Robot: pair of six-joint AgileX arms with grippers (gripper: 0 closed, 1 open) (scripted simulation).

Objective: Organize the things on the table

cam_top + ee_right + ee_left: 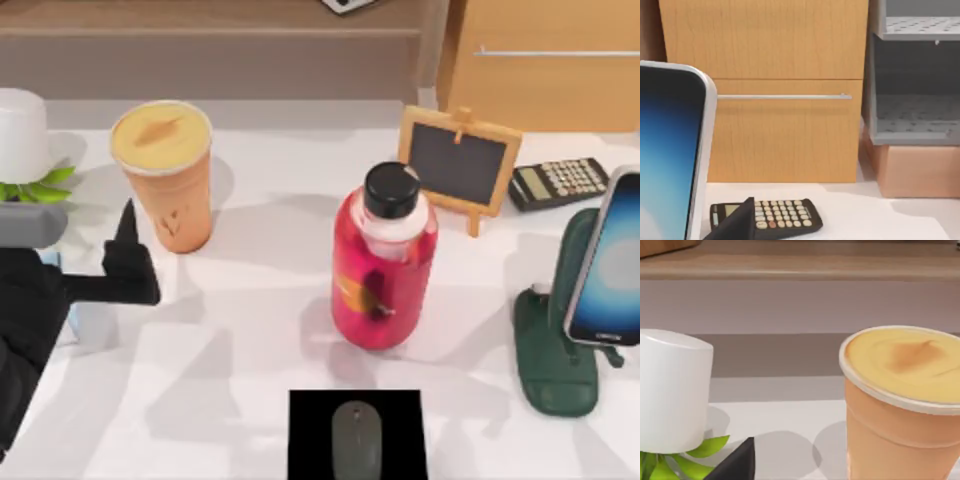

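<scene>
Looking down from the top view, the red bottle (384, 262) stands mid-table (250, 340) and serves as the landmark. Left of it stands the orange cup (165, 175), and further left the left gripper (128, 262) hangs just beside the cup; I cannot tell whether its fingers are open or closed. A white pot with green leaves (22, 140) sits at the far left. In front of the bottle the grey mouse (357, 440) lies on a black mat (357, 432). Behind and right of the bottle stands a small chalkboard (459, 165), with a calculator (558, 183) beyond it. Far right, the phone (610, 260) leans on a green stand (555, 340).

In the left wrist view, the cup (902, 405) is close, the white pot (672, 390) apart from it, and a dark fingertip (737, 465) between.

In the right wrist view, the phone's (670, 155) edge is near, with the calculator (772, 215) before a wooden drawer cabinet (785, 90).
</scene>
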